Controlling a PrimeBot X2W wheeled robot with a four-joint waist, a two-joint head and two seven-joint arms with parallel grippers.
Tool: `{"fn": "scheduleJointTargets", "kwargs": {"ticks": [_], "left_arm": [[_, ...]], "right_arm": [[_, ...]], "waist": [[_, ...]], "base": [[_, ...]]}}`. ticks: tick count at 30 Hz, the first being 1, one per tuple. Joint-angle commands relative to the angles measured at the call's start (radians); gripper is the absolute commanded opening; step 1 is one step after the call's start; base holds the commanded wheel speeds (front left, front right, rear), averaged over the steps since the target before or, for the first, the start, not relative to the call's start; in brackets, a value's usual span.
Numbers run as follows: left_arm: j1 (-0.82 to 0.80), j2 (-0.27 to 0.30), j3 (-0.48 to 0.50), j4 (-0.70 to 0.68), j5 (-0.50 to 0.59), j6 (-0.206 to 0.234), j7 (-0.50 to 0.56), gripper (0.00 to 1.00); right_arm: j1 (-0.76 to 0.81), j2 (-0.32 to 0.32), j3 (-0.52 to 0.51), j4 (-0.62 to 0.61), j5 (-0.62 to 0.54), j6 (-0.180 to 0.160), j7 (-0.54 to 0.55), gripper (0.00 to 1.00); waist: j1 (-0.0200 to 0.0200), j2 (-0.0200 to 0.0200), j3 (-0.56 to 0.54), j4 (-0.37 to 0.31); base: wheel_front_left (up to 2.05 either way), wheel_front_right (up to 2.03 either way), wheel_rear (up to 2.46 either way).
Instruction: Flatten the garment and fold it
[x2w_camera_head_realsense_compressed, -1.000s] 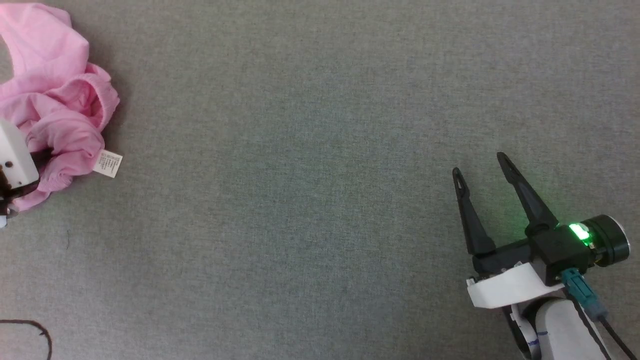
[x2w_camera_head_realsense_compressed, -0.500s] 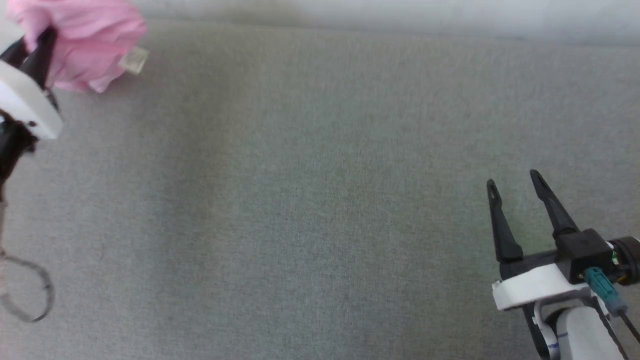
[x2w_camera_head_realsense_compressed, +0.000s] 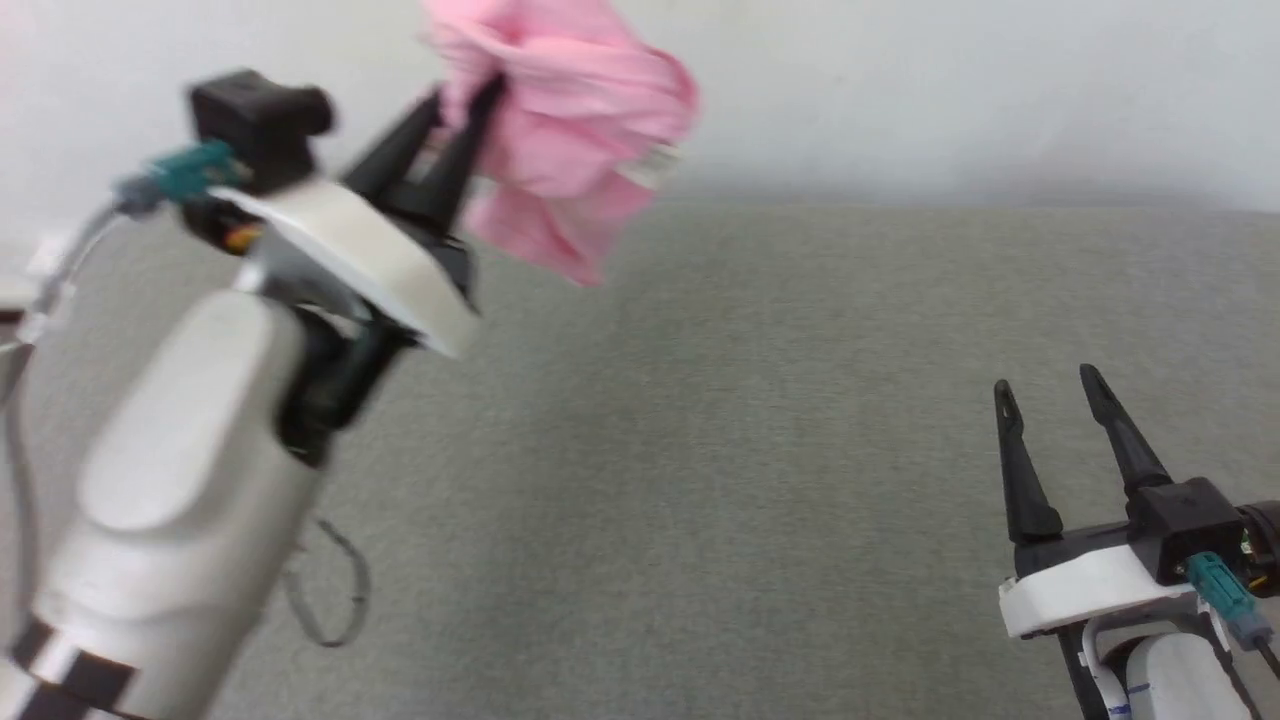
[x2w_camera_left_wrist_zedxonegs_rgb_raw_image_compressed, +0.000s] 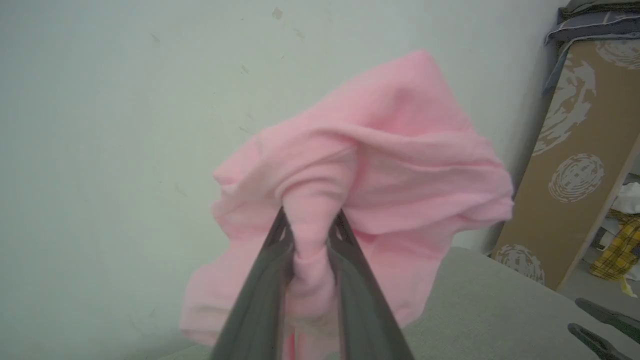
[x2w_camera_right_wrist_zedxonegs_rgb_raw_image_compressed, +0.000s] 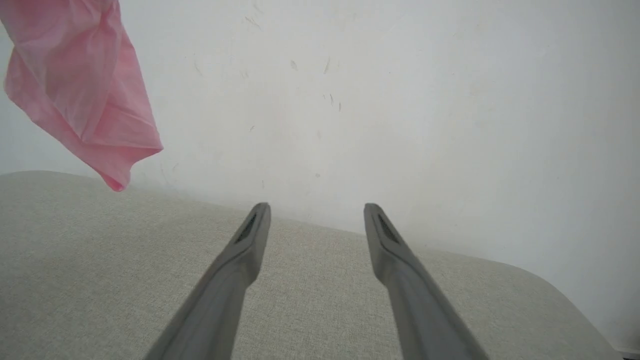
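The garment (x2w_camera_head_realsense_compressed: 575, 150) — pink, bunched, rumpled — hung clear above the grey surface (x2w_camera_head_realsense_compressed: 700, 450). Our left gripper (x2w_camera_head_realsense_compressed: 465, 92) pinched a twisted fold of it; our right gripper (x2w_camera_head_realsense_compressed: 1045, 382) stood wide, empty.

Looks like a plain workroom or storeroom: scuffed white wall (x2w_camera_right_wrist_zedxonegs_rgb_raw_image_compressed: 400, 100), grey cloth-covered counter (x2w_camera_head_realsense_compressed: 700, 450), patterned brown board (x2w_camera_left_wrist_zedxonegs_rgb_raw_image_compressed: 575, 165) leaning beside heaped fabrics (x2w_camera_left_wrist_zedxonegs_rgb_raw_image_compressed: 617, 250).

Garment (x2w_camera_head_realsense_compressed: 570, 140) above table (x2w_camera_head_realsense_compressed: 750, 480), at left
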Motion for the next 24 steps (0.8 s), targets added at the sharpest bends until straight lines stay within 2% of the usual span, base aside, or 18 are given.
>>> {"fn": "scheduleJointTargets", "kwargs": {"ticks": [1,7,13,14,15,16,20,24], "left_arm": [[0.017,-0.027,-0.013,-0.023,0.016,0.015,-0.021,0.0],[0.079,-0.15,-0.09,-0.027,0.063,0.047,-0.115,0.0],[0.194,-0.214,-0.254,0.17,0.135,0.029,-0.123,0.0],[0.212,-0.216,-0.281,0.219,0.142,0.025,-0.104,0.07],[0.225,-0.218,-0.307,0.264,0.152,0.02,-0.091,0.83],[0.232,-0.219,-0.325,0.302,0.162,0.017,-0.089,1.0],[0.243,-0.235,-0.343,0.385,0.173,0.008,-0.14,1.0],[0.236,-0.234,-0.318,0.394,0.168,0.012,-0.205,1.0]], "right_arm": [[0.009,0.001,0.004,-0.005,0.005,-0.002,-0.002,1.0],[0.005,0.001,0.005,-0.019,0.029,-0.002,0.007,1.0],[0.006,0.001,0.01,-0.015,0.043,-0.002,0.008,1.0],[0.005,0.001,0.015,-0.011,0.045,-0.002,0.007,1.0],[0.005,0.001,0.02,-0.007,0.049,-0.002,0.007,1.0],[0.006,0.001,0.026,-0.004,0.051,-0.002,0.006,1.0],[0.013,0.001,0.028,0.011,0.055,-0.002,0.004,1.0],[0.025,0.001,0.031,0.024,0.046,-0.002,0.003,1.0]], "waist": [[0.0002,0.0,-0.032,-0.076],[0.0002,0.0,-0.007,-0.159],[0.0002,0.0,0.033,-0.204],[0.0002,0.0,0.038,-0.208],[0.0002,0.0,0.041,-0.21],[0.0002,0.0,0.043,-0.211],[0.0002,0.0,0.039,-0.191],[0.0002,0.0,0.007,-0.147]], "base": [[0.0,0.0,0.0],[0.0,0.0,0.0],[0.0,0.0,0.0],[0.0,0.0,0.0],[0.0,0.0,0.0],[0.0,0.0,0.0],[0.0,0.0,0.0],[0.0,0.0,0.0]]}}
